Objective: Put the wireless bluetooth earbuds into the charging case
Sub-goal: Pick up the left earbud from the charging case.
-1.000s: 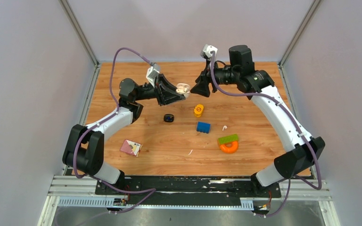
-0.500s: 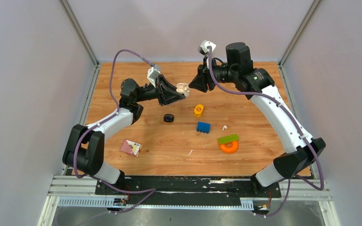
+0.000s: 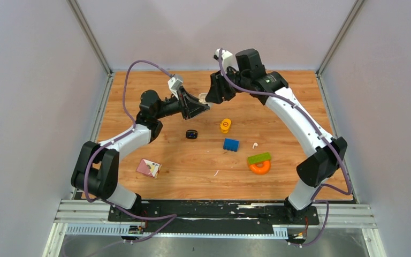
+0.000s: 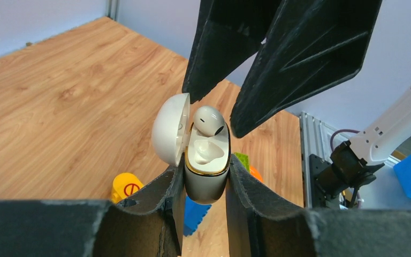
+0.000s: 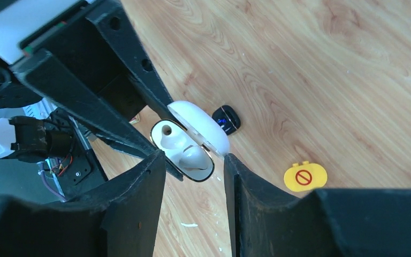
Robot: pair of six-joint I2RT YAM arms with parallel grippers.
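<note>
- Your left end effector (image 4: 202, 167) clamps the open glossy white charging case (image 4: 206, 183) aloft, far centre.
- Your right end effector (image 5: 193, 156), released, straddles the tiny white earbud (image 4: 208, 120) atop it: light, slippery; pinch its bulb.

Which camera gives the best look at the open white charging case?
Left wrist: the charging case sits centred, lid open, one earbud at its slot. Right wrist shows it smaller, angled; top external barely shows it.
</note>
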